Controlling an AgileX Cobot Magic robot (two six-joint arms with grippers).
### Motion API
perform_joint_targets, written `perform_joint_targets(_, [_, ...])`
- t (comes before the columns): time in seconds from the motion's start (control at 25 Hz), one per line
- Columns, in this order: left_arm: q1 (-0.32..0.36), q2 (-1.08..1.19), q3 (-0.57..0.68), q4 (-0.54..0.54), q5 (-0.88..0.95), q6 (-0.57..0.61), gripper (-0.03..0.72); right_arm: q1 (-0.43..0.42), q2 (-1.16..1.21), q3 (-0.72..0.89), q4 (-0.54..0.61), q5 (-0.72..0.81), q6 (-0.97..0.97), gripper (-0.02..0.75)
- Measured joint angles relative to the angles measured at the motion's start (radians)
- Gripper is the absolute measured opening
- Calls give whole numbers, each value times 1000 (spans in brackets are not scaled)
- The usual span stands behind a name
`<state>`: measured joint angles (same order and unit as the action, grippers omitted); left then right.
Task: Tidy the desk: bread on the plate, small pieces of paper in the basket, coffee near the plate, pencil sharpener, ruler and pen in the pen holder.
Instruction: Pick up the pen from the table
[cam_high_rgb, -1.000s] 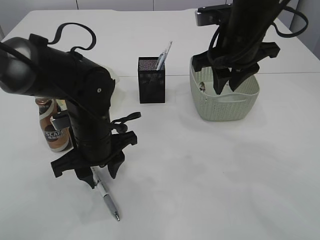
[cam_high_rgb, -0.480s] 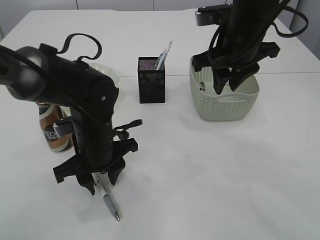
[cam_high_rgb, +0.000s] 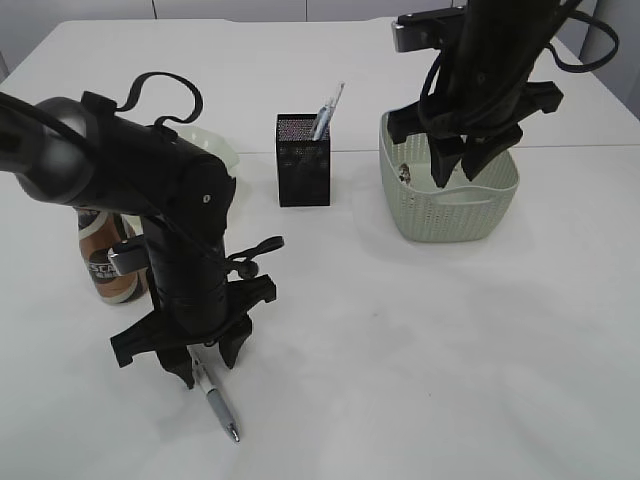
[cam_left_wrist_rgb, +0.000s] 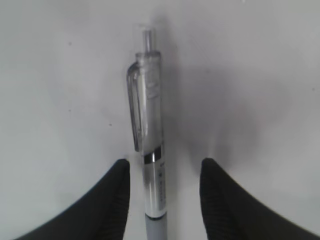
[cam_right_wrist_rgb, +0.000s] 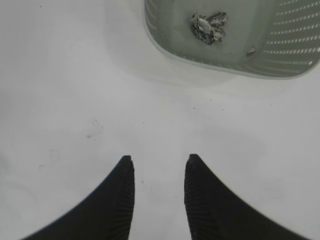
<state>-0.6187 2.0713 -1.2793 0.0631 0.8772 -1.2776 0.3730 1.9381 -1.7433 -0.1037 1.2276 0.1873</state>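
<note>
Even, bright overhead light thrown on the white surface (cam_high_rgb: 420, 340), soft diffuse shadows cast beneath the left hand (cam_high_rgb: 205, 368), dim grey tone seen in the left wrist view, pen (cam_left_wrist_rgb: 150, 150) rendered slightly soft, mild blur noted at frame edges

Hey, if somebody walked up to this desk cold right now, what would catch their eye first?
Probably the big black left arm at front left, its left gripper open with a finger on each side of the clear pen lying on the white table. Next, the right gripper open above the pale green basket at back right, which holds a crumpled paper scrap.
</note>
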Motion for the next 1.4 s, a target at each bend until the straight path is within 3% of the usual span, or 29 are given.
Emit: perform_joint_targets(1.4, [6,4,0,-30,-25,0,324,0,0,0,-4,0,0,284])
